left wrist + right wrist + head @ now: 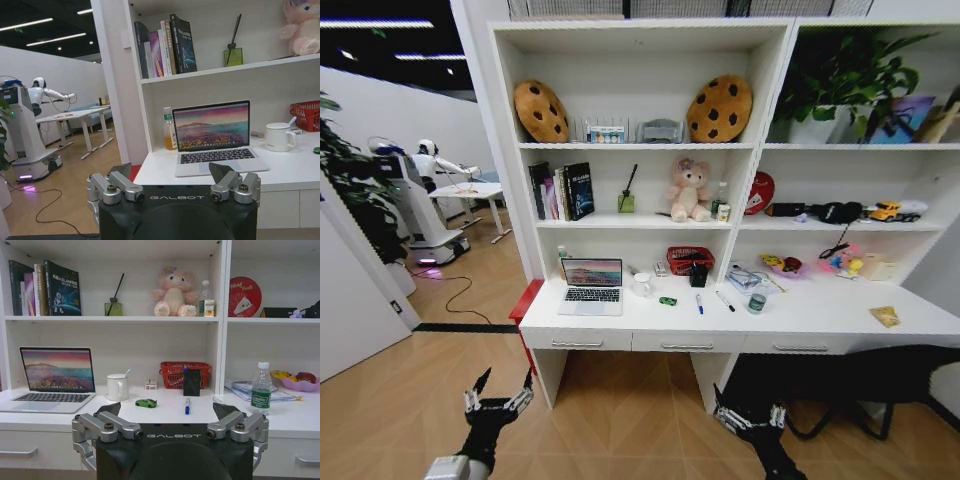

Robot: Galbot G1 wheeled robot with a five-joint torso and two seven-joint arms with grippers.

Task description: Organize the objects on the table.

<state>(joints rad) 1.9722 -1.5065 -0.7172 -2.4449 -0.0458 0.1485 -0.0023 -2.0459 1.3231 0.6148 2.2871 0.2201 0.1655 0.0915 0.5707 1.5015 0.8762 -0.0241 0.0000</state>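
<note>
The long white table [790, 322] carries an open silver laptop [592, 285], a tiny green toy car [667, 300], a blue-capped pen [699, 303], a black-capped pen [725, 301], a green-labelled water bottle and a tan packet [885, 316]. My left gripper [505, 385] hangs open above table height, short of the desk's left end, facing the laptop [212, 135]. My right gripper [750, 412] is open too, above table height before the desk, with the car [146, 403] and blue-capped pen [187, 405] ahead of it. Neither holds anything.
A white mug [642, 285], a red basket [689, 260] and a black holder [698, 274] stand at the desk's back. A black chair [860, 385] sits at the right under the desk. Another robot [420, 200] and a floor cable [460, 295] are at the left.
</note>
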